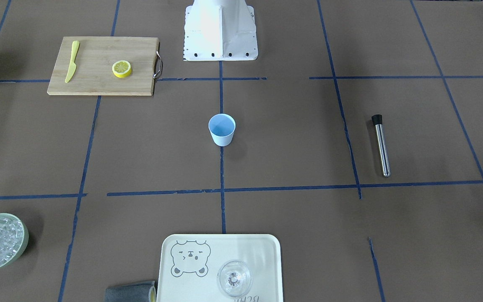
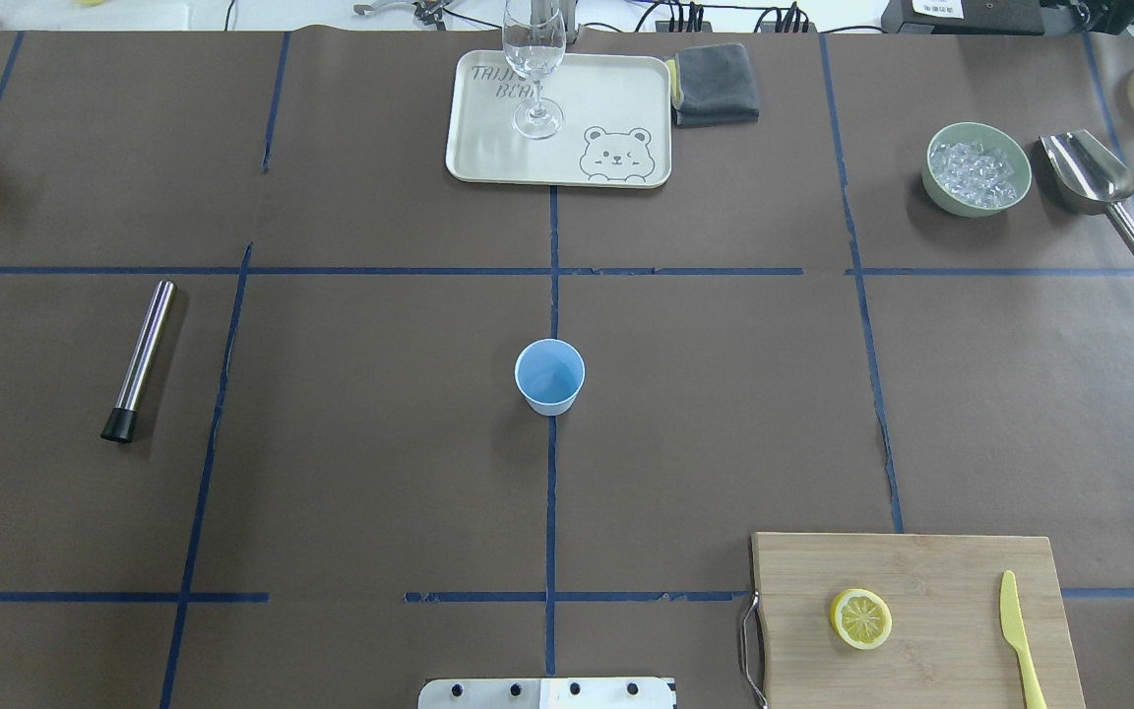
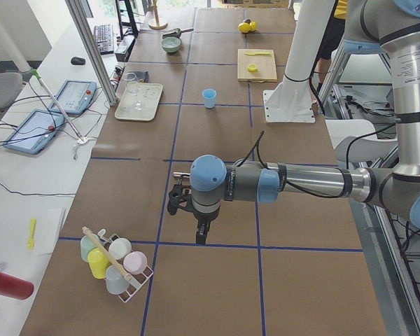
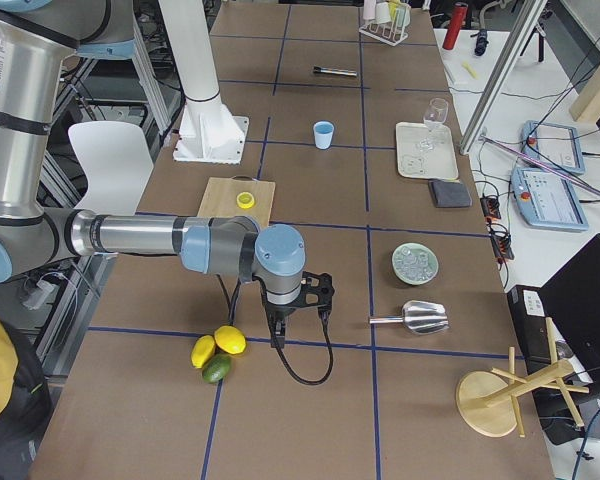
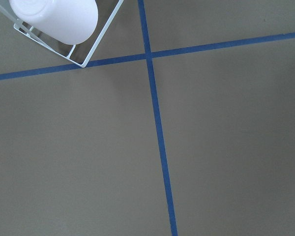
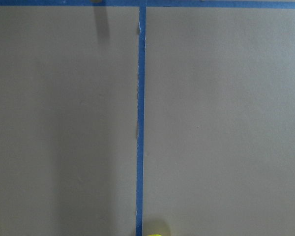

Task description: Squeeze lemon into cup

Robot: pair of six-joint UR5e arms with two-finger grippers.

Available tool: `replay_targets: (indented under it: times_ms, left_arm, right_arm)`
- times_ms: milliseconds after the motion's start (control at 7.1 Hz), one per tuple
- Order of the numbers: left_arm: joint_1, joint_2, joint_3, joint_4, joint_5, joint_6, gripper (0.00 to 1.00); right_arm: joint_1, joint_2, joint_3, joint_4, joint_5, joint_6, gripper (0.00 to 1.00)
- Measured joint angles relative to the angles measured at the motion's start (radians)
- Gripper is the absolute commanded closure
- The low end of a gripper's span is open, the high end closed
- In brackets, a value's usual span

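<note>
Twice over, cannot tell clenched or released: left gripper, right gripper; hang well apart from lemon, cup.

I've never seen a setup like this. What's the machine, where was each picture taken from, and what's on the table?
A two-armed robot shares a paper-covered table. Two pictures look down, from behind the robot and from across; two look along it from its ends; two wrist cameras show mostly paper and tape. A light-blue cup stands mid-table. A lemon piece and yellow knife lie on a cutting board. Also: a wine glass on a tray, a bowl of ice, a muddler. The left gripper and right gripper hang at the table's ends; nothing looks held.
</note>
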Motion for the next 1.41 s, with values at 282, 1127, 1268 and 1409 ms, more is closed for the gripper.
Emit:
replay_targets:
  times_ms: [282, 1127, 1268, 1409]
  left_arm:
    - [0.001, 0.0, -0.002, -0.002, 0.0, 0.0, 0.0]
    - [-0.001, -0.002, 0.0, -0.005, 0.0, 0.0, 0.0]
    - [-0.001, -0.002, 0.0, -0.005, 0.0, 0.0, 0.0]
    - [-0.001, -0.002, 0.0, -0.005, 0.0, 0.0, 0.0]
  right_arm:
    - [0.0, 0.001, 0.0, 0.001, 0.0, 0.0, 0.0]
    - [-0.01, 0.008, 0.05, 0.091, -0.004, 0.0, 0.0]
    - [-0.04, 0.008, 0.07, 0.147, -0.004, 0.002, 0.0]
    - [-0.094, 0.024, 0.094, 0.182, 0.001, 0.004, 0.0]
